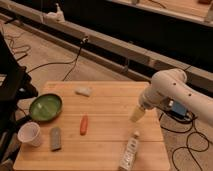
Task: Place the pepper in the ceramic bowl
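Observation:
The small orange-red pepper (83, 125) lies on the wooden table (110, 102), near its middle. The round green ceramic bowl (45, 107) sits at the table's left side, a short way left of the pepper. My gripper (136, 114) hangs from the white arm (167, 90) over the table's right part, well to the right of the pepper and not touching it.
A white paper cup (30, 134) stands at the front left. A grey block (55, 138) lies beside it. A pale small object (84, 91) lies near the back edge. A clear bottle (129, 152) lies at the front right. Cables run across the floor.

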`<state>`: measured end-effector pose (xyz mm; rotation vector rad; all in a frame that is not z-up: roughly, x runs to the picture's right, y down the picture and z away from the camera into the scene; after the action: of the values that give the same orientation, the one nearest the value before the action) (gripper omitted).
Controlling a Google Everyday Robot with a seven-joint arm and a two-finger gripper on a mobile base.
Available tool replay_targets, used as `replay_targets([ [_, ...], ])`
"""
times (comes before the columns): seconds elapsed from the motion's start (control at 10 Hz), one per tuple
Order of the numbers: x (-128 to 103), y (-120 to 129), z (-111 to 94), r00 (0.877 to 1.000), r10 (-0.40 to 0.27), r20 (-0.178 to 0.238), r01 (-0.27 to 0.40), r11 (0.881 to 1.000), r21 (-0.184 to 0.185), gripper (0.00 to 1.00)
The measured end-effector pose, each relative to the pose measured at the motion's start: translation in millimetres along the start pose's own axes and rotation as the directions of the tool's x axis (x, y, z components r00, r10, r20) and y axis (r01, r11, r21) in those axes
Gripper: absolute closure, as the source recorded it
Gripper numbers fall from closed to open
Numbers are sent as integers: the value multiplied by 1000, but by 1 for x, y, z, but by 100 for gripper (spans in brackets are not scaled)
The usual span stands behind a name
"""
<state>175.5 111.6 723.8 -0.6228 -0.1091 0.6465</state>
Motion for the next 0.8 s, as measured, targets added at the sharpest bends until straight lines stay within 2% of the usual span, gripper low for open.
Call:
replay_targets([
  [0.8,0,-2,-1,1000,-4,-8,4,1000,4,20],
])
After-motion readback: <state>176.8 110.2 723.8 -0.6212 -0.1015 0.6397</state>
